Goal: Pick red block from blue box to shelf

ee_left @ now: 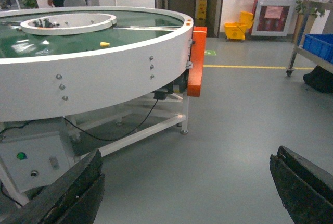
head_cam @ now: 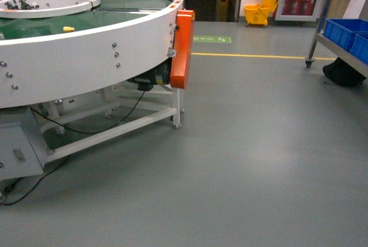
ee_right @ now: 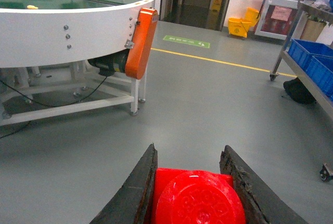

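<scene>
Currently | red block (ee_right: 195,198) pinched between right fingers (ee_right: 136,193), big round end showing | left fingers (ee_left: 70,190) spread, empty | block likely light, rigid, slick-sided: grip flat sides | shelf (ee_right: 307,60) ahead right

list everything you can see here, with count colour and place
round conveyor table: one, white with green top, left
orange motor cover: one, on the table's right edge
small yellow piece: one, on the green top
red block: one, between the right tool's fingers
shelf: one, steel, far right
blue crates: at least two, on the shelf
mop bucket: one, yellow, back by the wall
floor line: one, yellow, across the grey floor
left tool: open, empty
right tool: shut on the red block
</scene>
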`<state>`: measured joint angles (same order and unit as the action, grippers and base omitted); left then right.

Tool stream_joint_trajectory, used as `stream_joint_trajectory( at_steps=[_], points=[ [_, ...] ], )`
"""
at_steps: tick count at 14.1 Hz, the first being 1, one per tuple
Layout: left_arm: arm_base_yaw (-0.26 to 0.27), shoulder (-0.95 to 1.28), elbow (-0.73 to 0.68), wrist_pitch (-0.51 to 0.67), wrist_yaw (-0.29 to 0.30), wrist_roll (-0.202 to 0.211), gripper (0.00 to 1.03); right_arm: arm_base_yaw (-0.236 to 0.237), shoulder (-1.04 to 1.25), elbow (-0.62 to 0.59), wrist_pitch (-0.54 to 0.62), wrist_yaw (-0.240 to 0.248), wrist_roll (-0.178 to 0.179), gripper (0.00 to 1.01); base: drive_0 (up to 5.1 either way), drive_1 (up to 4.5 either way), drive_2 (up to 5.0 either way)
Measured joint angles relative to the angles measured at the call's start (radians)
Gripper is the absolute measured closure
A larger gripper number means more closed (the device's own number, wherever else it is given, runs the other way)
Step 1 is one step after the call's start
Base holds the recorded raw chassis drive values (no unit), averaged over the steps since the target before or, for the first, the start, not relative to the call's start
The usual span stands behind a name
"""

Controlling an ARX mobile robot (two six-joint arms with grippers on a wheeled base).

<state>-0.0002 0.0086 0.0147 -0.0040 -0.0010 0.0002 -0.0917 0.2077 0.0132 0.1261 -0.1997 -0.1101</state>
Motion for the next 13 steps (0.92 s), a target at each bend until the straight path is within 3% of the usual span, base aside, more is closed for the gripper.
stream_joint_trajectory(
  at_steps=[10, 13],
  points=[
    [0.0, 0.0, 0.0, 0.001, 0.0, 0.0, 0.05, 0.0, 0.0, 0.0, -0.001, 0.0, 0.0, 0.72, 0.0, 4.02, -4.0],
    [0.001, 0.0, 0.0, 0.0, 0.0, 0.0, 0.05, 0.0, 0.0, 0.0, -0.001, -0.002, 0.0, 0.72, -1.0, -1.03, -1.0]
  ],
)
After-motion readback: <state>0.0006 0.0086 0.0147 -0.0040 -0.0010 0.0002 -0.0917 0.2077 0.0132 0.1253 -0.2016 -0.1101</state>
